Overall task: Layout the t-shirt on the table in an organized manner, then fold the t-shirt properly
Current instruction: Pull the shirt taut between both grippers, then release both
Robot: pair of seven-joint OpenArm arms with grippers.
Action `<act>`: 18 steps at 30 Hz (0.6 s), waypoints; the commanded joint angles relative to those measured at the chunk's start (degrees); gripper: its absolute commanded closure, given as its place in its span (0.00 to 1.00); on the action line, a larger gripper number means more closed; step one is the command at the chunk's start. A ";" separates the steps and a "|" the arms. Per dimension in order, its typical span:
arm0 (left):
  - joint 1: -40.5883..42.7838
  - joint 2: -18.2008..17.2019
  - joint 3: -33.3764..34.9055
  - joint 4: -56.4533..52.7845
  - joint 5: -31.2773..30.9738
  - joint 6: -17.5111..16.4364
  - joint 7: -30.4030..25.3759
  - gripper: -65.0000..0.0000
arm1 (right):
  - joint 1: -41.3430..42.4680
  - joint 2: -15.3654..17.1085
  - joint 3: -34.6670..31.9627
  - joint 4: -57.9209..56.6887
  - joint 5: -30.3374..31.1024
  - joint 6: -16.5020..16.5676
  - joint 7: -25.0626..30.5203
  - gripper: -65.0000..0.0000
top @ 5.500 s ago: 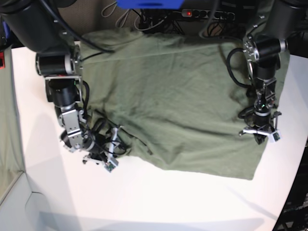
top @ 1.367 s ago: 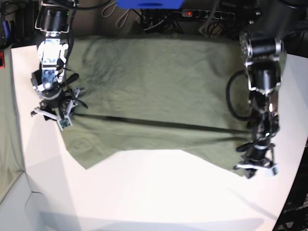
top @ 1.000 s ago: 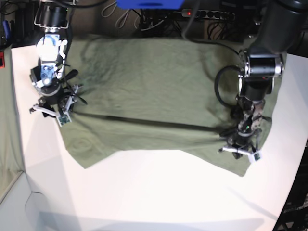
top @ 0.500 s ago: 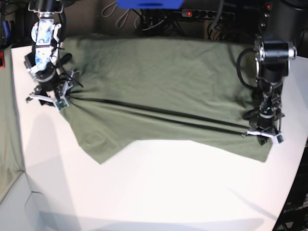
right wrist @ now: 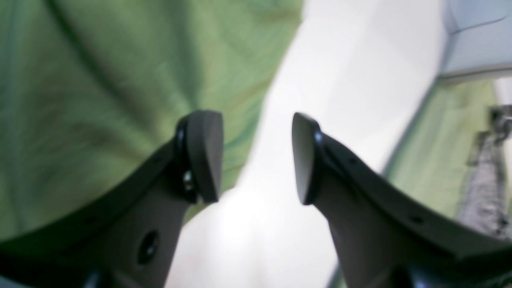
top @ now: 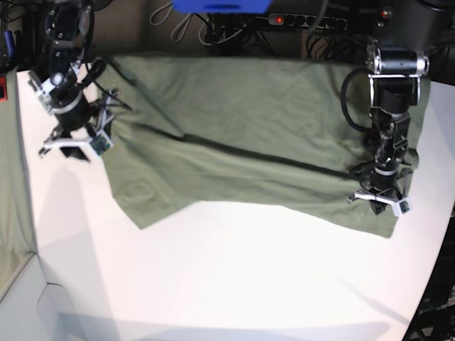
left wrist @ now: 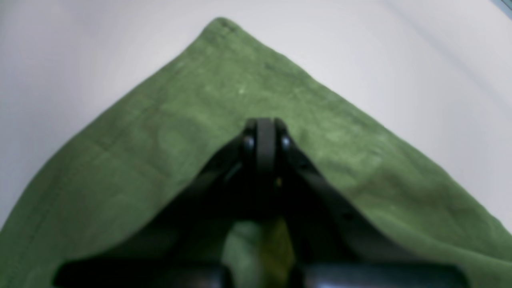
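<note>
The olive-green t-shirt [top: 242, 121] lies spread across the far half of the white table [top: 234, 284], with one long dark crease running across it. At the shirt's lower right corner, my left gripper [top: 377, 202] is shut on the cloth. In the left wrist view its closed tips [left wrist: 262, 132] press on the cloth a little way in from the pointed corner of the t-shirt [left wrist: 160, 140]. My right gripper [top: 70, 150] hangs open beside the shirt's left edge. The right wrist view shows that gripper [right wrist: 256, 156] holding nothing, over bare table, with the t-shirt [right wrist: 80, 80] under one finger.
A power strip and cables [top: 298, 21] and a blue object [top: 220, 6] sit behind the table. A pale green cloth [top: 8, 185] hangs past the left edge, seen also as the pale cloth [right wrist: 432, 152]. The table's curved edge [top: 435, 284] runs at the right.
The two taut creases have become one slanted crease. The shirt's left side has slackened and shifted a little. The left gripper has edged slightly left, still holding the cloth near the corner.
</note>
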 commanded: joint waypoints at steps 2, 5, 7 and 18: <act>-0.30 0.05 0.17 -0.06 0.33 -0.10 3.58 1.00 | 3.85 -0.12 0.07 0.26 0.56 -0.77 1.19 0.61; -0.21 0.05 0.17 -0.06 0.33 -0.10 3.58 1.00 | 9.21 -3.28 -0.20 -4.14 0.56 -0.77 0.84 0.61; -0.12 0.05 0.17 -0.06 0.33 -0.10 3.76 1.00 | 14.40 -5.83 -0.20 -9.94 0.56 -0.77 0.84 0.61; -0.03 0.05 0.17 -0.06 0.33 -0.10 3.85 1.00 | 36.99 -7.59 0.07 -44.40 0.39 -0.77 -1.88 0.61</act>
